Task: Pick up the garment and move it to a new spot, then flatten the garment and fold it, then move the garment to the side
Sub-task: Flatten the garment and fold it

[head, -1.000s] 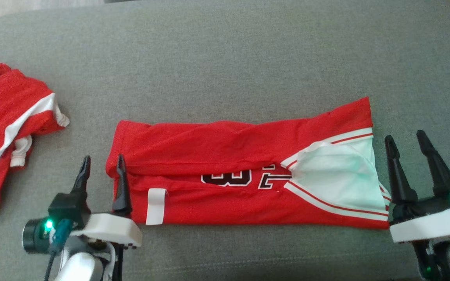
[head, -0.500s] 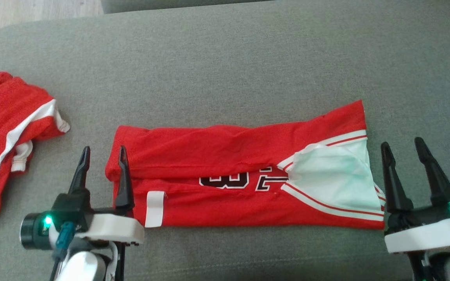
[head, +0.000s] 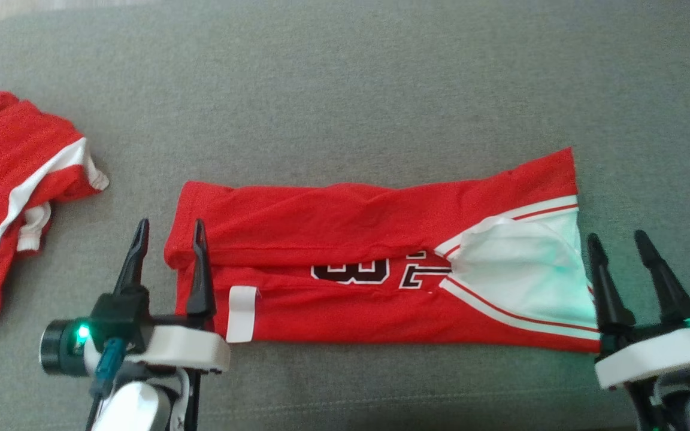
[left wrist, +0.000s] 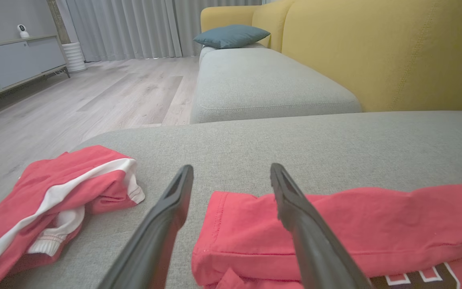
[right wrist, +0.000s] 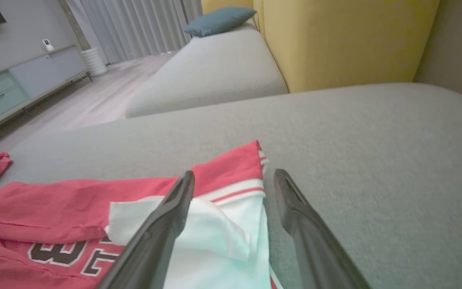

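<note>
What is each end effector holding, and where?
Nothing. The left end effector and right end effector are both open at the ends of the folded red jersey.

The jersey [head: 345, 221] is thin, smooth red cloth, matt, with a flat printed number. At its 3 o'clock end the white lining looks soft and dull. The cushion [head: 345, 90] is coarse grey woven cloth. At 9 o'clock a second garment [head: 3, 179] is like red cloth with white bands. The left gripper [head: 170, 224] and right gripper [head: 616, 236] have matt black plastic fingers on smooth white plastic shells. The floor [left wrist: 94, 92] looks like pale satin wood. The backrest [left wrist: 375, 52] is yellow woven cloth.
</note>
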Tool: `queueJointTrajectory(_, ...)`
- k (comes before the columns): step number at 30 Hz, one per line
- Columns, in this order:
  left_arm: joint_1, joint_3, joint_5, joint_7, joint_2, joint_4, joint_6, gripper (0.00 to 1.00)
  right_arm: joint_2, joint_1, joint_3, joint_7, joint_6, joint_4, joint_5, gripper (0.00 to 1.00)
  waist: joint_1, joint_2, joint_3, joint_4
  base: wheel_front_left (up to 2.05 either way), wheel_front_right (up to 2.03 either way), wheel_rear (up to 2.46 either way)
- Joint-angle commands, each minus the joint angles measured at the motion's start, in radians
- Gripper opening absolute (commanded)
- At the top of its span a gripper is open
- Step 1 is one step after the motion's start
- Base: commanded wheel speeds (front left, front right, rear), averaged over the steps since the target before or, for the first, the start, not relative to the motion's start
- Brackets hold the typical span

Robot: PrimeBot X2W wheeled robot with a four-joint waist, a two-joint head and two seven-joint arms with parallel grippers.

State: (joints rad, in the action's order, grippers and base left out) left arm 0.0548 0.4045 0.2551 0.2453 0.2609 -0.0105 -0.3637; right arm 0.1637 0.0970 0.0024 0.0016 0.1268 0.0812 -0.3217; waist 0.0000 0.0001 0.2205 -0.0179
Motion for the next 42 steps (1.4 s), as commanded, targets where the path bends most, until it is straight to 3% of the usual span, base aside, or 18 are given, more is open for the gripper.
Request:
queueJointTrajectory(1,0.055,-0.035,-0.011,0.007,0.011,-0.037,-0.004,1.0,0.026,-0.04,0.004,0.006,0.004,0.012,-0.012,1.0,0.0,-0.0001,0.012,0.01,0.0,0.0,0.0)
queueJointTrajectory(6,0.088,-0.021,-0.018,0.01,-0.003,-0.037,0.004,1.0,0.062,-0.085,-0.006,0.064,0.004,-0.095,-0.055,1.0,0.0,-0.0001,0.058,0.029,0.0,0.0,0.0)
queueJointTrajectory(12,0.114,-0.019,-0.022,0.013,-0.014,-0.025,0.011,1.0,0.073,-0.13,0.011,0.208,0.004,-0.173,-0.094,1.0,0.0,-0.0001,0.091,0.037,0.0,0.0,0.0)
queueJointTrajectory(21,0.122,-0.024,-0.023,0.015,-0.023,-0.013,0.015,1.0,0.08,-0.13,0.046,0.433,0.004,-0.193,-0.181,1.0,0.0,-0.0001,0.095,0.037,0.0,0.0,0.0)
queueJointTrajectory(22,0.122,-0.025,-0.024,0.016,-0.023,-0.013,0.016,1.0,0.08,-0.13,0.048,0.457,0.004,-0.191,-0.193,0.9,0.0,-0.0001,0.095,0.037,0.0,0.0,0.0)
queueJointTrajectory(23,0.123,-0.026,-0.024,0.016,-0.024,-0.012,0.017,1.0,0.079,-0.13,0.051,0.482,0.004,-0.19,-0.207,0.47,0.0,-0.0001,0.095,0.036,0.0,0.0,0.0)
queueJointTrajectory(24,0.124,-0.026,-0.024,0.016,-0.025,-0.012,0.018,1.0,0.082,-0.13,0.054,0.504,0.004,-0.187,-0.217,0.33,0.0,-0.0001,0.094,0.036,0.0,0.0,0.0)
queueJointTrajectory(25,0.125,-0.027,-0.025,0.016,-0.025,-0.012,0.019,1.0,0.084,-0.131,0.056,0.52,0.004,-0.183,-0.228,0.0,0.0,-0.0001,0.095,0.037,0.0,0.0,0.0)
queueJointTrajectory(29,0.126,-0.03,-0.029,0.016,-0.029,-0.016,0.021,1.0,0.094,-0.139,0.049,0.553,0.004,-0.156,-0.263,0.0,0.0,-0.0001,0.095,0.038,0.0,0.0,0.0)
queueJointTrajectory(42,0.103,-0.048,-0.036,0.016,-0.034,-0.01,0.031,1.0,0.242,-0.117,-0.197,0.54,0.004,-0.131,-0.266,0.0,0.0,-0.0001,0.049,0.037,0.0,0.0,0.0)
